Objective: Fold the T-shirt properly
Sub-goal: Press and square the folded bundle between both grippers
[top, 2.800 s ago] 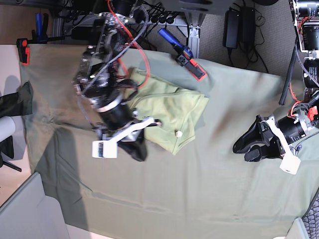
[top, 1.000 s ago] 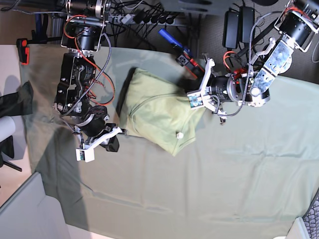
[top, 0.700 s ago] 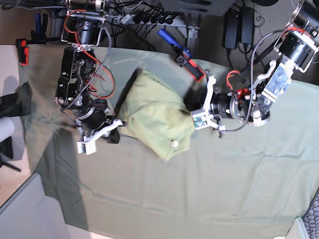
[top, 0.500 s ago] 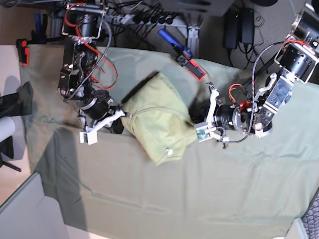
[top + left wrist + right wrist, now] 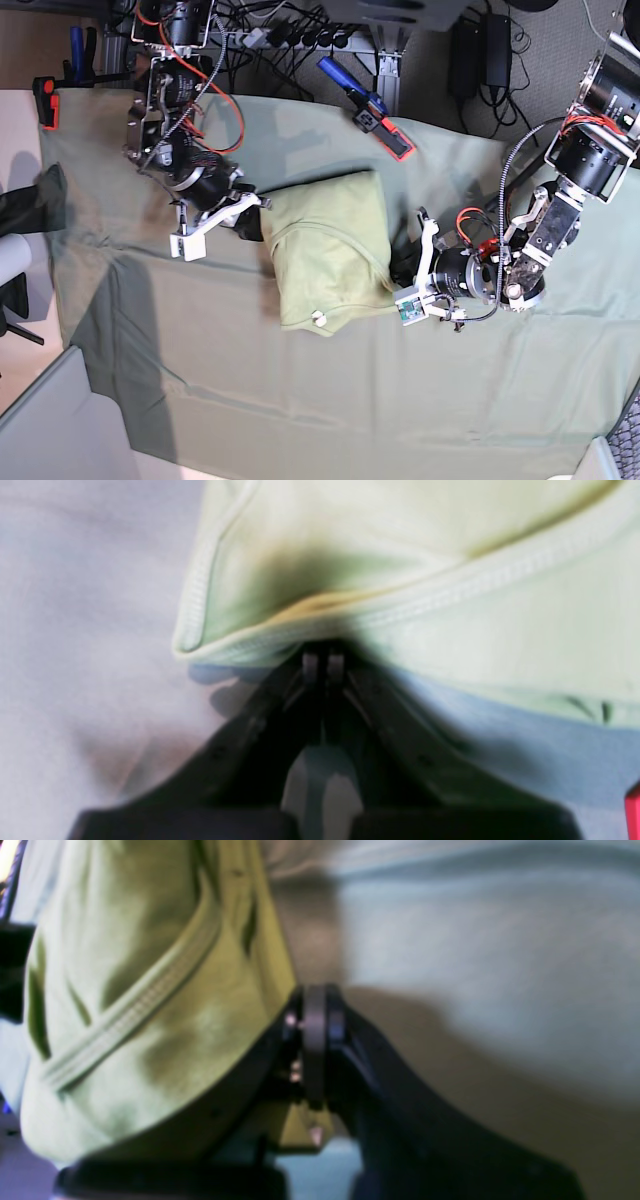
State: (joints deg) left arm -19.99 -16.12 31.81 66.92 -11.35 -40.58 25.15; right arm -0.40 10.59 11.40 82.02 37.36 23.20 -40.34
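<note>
- T-shirt [image 5: 328,247]: soft matt cloth, ribbed stitched hems
- table cloth [image 5: 300,390]: matt woven fabric, lightly creased
- left gripper [image 5: 320,667] and right gripper [image 5: 312,1012]: dark matt plastic fingers, white plastic housings seen from the base view

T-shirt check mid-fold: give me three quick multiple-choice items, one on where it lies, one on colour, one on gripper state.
1. Where does the T-shirt lie in the base view?
A. Between the two grippers
B. Hanging off the table edge
C. Under the clamp

2. What colour is the small tag at its lower edge?
A. Red
B. White
C. Black

3. How does the left gripper stand?
A. Wide open above the table cloth
B. Shut on the shirt's hem
C. Out of view

Answers:
1. A: the right gripper is at one side and the left gripper at the opposite side.
2. B: it shows white against the yellow-green fabric.
3. B: the left wrist view shows the fingertips together at the stitched hem.
</note>
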